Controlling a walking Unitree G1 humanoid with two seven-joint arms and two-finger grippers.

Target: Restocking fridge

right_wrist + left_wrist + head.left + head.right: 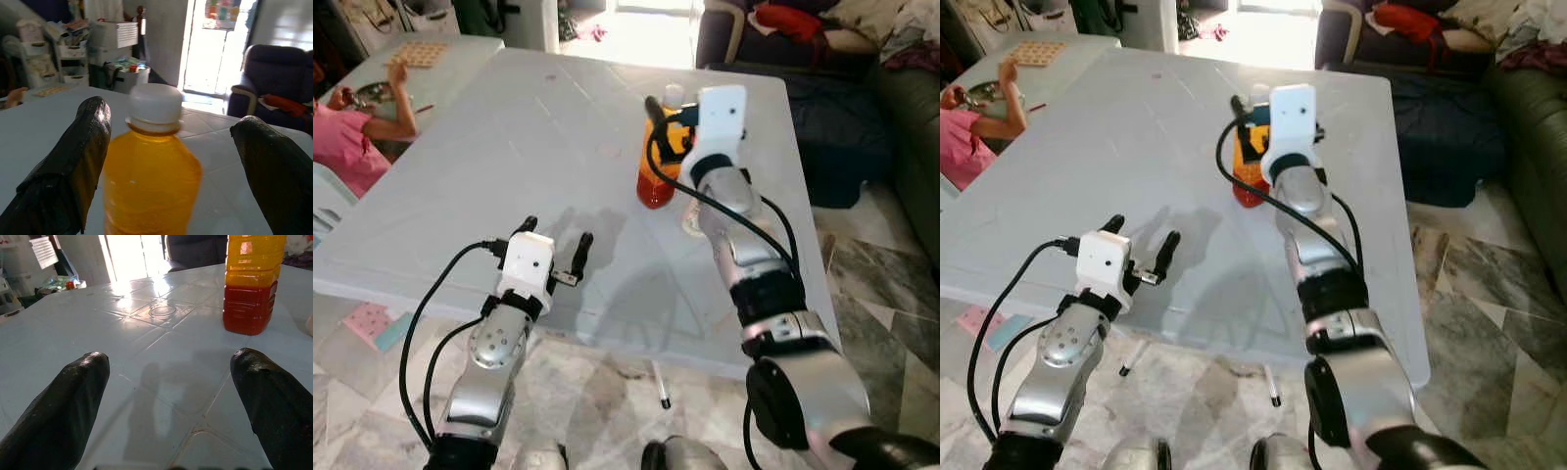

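Observation:
An orange juice bottle (655, 183) with a white cap (154, 104) stands upright on the white table (509, 147), right of its middle. My right gripper (171, 116) is open at the bottle's neck height, one black finger (653, 104) on each side of it, and I see no contact. My left gripper (558, 233) hovers open low over the table's near edge, nothing between its fingers (73, 396). In the left wrist view the bottle (250, 289) stands farther off, beyond the right-hand finger.
A person in pink (347, 137) sits at a second table (450, 54) at the far left, beside a white chair (328, 201). A dark sofa (842, 98) stands close to the table's right side. A small pale object (691, 221) lies by the bottle.

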